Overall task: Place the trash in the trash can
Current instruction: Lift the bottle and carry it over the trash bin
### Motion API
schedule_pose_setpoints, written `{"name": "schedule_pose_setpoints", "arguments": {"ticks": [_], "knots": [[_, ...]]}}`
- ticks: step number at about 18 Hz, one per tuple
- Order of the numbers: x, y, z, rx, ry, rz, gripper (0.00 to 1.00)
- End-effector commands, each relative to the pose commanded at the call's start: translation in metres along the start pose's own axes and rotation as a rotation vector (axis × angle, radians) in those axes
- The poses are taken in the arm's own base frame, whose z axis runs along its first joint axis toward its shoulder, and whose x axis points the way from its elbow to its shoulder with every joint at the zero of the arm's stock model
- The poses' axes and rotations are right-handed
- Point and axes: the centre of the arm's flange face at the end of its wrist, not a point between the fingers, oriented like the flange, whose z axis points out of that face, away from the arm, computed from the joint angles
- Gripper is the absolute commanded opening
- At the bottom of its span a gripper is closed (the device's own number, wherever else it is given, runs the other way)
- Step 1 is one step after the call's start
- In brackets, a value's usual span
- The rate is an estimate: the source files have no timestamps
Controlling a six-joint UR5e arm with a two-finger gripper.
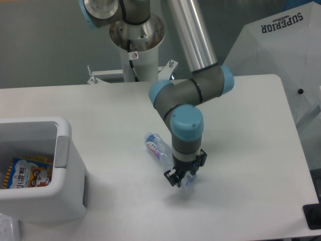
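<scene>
Tabletop (pixel 241 150): white, with rounded corners; it carries the trash can at its left edge and the bottle near its middle.
Arm (pixel 193 35): a silver tube comes down from the top, bends at grey joints with light-blue caps, and ends in a wrist pointing straight down over the middle of the tabletop.
Umbrella (pixel 278 55): white, printed "SUPERIOR", off the tabletop at the upper right.
Trash can (pixel 67 175): boxy white bin with a thick rounded rim and a grey panel on its right side; it stands at the left edge, well apart from the bottle. A colourful printed packet (pixel 27 173) lies inside.
Arm base (pixel 136 35): a white pedestal with a round flange behind the far edge of the tabletop.
Bottle (pixel 157 145): clear plastic with a pink-and-blue label; it lies slanted, its upper-left end free and pointing toward the trash can, its lower-right end hidden under the wrist.
Gripper (pixel 183 179): black, low over the tabletop at the bottle's lower-right end; the jaws stand on either side of that end and look clamped on it, with clear plastic showing between them.
Tissue wad: not seen anywhere in this view.
</scene>
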Motion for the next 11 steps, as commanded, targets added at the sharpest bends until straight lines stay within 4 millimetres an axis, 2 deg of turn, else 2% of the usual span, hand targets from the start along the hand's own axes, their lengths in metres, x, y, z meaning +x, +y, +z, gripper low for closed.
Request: {"name": "schedule_pose_setpoints", "arguments": {"ticks": [3,7,10,11], "knots": [[0.016,-0.017,-0.067,0.104,0.093,0.012,0.56],[0.029,-0.023,-0.13,0.201,0.157,0.039,0.55],[0.043,-0.047,-0.199,0.386,0.196,0.082,0.55],[0.058,-0.051,-0.221,0.426,0.227,0.106,0.56]]}}
